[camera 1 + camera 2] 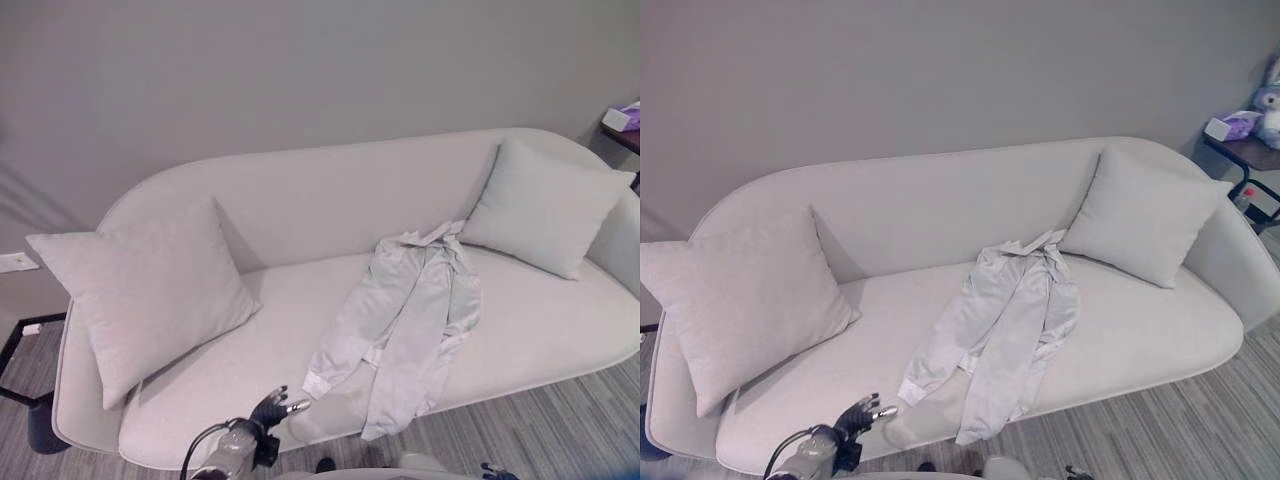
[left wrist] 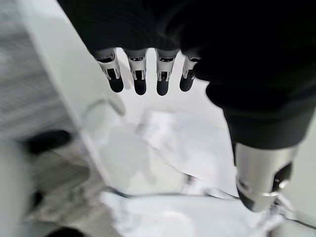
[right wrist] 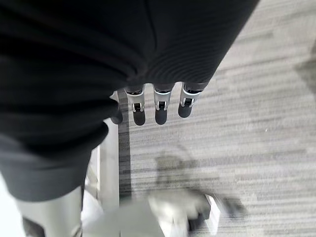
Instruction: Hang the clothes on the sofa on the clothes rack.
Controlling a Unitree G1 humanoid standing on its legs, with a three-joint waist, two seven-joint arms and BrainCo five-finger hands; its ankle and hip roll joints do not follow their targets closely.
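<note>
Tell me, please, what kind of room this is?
Probably a living room or lounge: a pale sofa with two cushions, a garment lying on its seat, and a side table with a soft toy.

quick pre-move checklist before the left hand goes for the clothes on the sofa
1. Garment in reach on the sofa seat, hem draped over the front edge: ok.
2. Left hand open, fingers straight, holding nothing: ok.
3. Left hand over the garment: not ok, it sits short of the near sleeve cuff.
4. Right hand free, fingers relaxed above the floor: ok.
5. Both pillows clear of the garment: not ok, the right pillow touches its collar.
6. Clothes rack position: cannot tell.
</note>
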